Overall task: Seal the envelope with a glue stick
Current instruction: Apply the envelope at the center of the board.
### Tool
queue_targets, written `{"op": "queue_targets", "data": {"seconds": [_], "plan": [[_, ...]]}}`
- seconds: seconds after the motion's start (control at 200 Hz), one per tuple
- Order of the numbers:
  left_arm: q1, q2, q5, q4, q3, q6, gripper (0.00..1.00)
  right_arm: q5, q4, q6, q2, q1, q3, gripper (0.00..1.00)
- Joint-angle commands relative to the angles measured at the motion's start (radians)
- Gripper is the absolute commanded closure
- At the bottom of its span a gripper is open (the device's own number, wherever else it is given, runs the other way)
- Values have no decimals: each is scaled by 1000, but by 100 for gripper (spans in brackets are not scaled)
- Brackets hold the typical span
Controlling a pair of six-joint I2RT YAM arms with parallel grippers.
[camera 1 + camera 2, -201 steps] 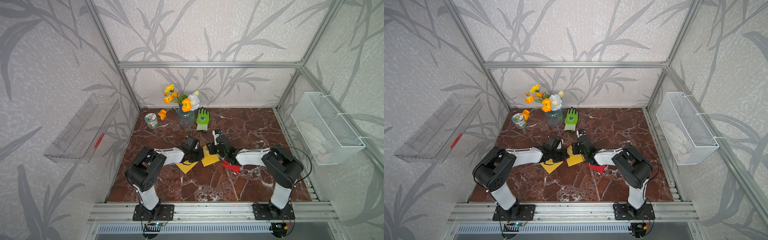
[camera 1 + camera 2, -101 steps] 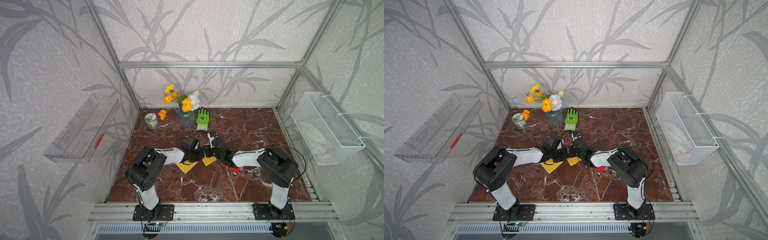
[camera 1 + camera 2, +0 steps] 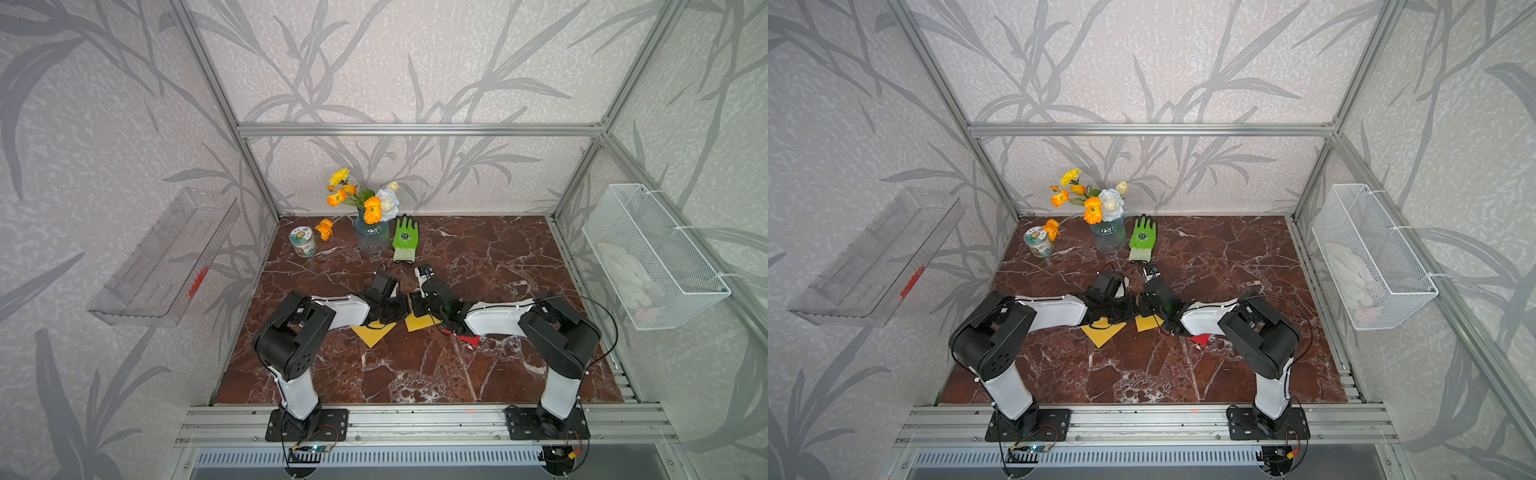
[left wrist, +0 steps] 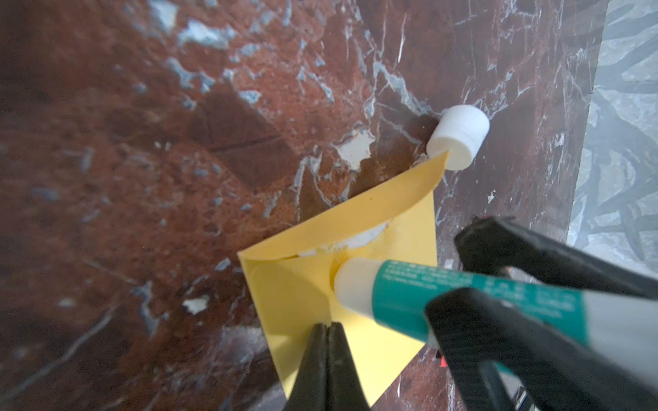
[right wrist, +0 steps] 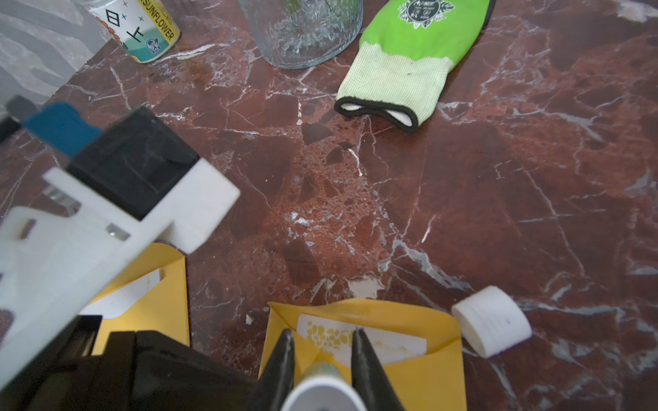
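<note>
A yellow envelope [image 4: 288, 284] [image 5: 427, 370] [image 3: 420, 322] lies on the marble floor with its flap open and a white card inside. My right gripper [image 5: 322, 334] [image 3: 415, 307] is shut on the glue stick [image 4: 427, 299] [image 5: 322, 388], a teal-labelled tube without its cap. The tube's white tip rests on the envelope just under the flap. My left gripper [image 4: 327, 329] [image 3: 400, 306] is shut, its tips resting on the envelope's face beside the tube. The white cap [image 4: 459, 137] [image 5: 491, 322] lies on the floor at the flap's corner.
A second yellow envelope [image 3: 372, 332] [image 5: 153, 295] lies under my left arm. A red scrap [image 3: 469, 338] sits under my right arm. At the back stand a flower vase [image 3: 372, 235], a green glove [image 3: 405, 239] and a tin [image 3: 303, 243]. A wire basket [image 3: 652, 257] hangs on the right wall.
My right gripper has barely moved with the glue stick, still over the envelope and up close to my left gripper. The left arm has stayed put.
</note>
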Motion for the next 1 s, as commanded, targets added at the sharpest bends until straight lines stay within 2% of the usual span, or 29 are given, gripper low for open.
{"op": "queue_targets", "data": {"seconds": [0.0, 0.345, 0.81, 0.995], "plan": [[-8, 68, -53, -146, -58, 1, 100, 41, -62, -41, -38, -2, 15, 100], [-8, 66, -48, -142, -60, 2, 100, 44, -69, -91, -99, -9, 21, 100], [-8, 67, -44, -138, -61, 1, 100, 71, -41, -85, 4, -15, -13, 100], [-8, 69, -46, -139, -64, 1, 100, 122, -50, -93, -15, -16, -31, 100]]}}
